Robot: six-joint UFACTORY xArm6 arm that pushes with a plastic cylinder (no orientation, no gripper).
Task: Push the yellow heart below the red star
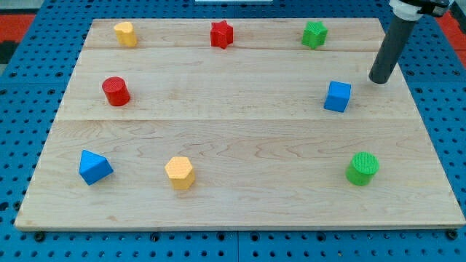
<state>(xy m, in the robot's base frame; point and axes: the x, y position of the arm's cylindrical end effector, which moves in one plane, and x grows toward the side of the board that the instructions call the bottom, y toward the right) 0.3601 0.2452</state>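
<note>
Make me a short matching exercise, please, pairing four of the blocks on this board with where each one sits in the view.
Things:
1. red star
2. green cylinder
3. blue cube
4. red cylinder

Places:
A. bottom right
B. left side, middle row
C. top edge, centre
D. just left of and below my tip

Pairs: 1-C, 2-A, 3-D, 4-B

On the pale wooden board (pixel 240 138) over the blue pegboard (pixel 29 44) you see a red cylinder (pixel 116 92), blue cube (pixel 337 96), green star (pixel 314 34), green cylinder (pixel 362 168), blue triangular block (pixel 94 167) and yellow hexagonal block (pixel 179 172).
</note>
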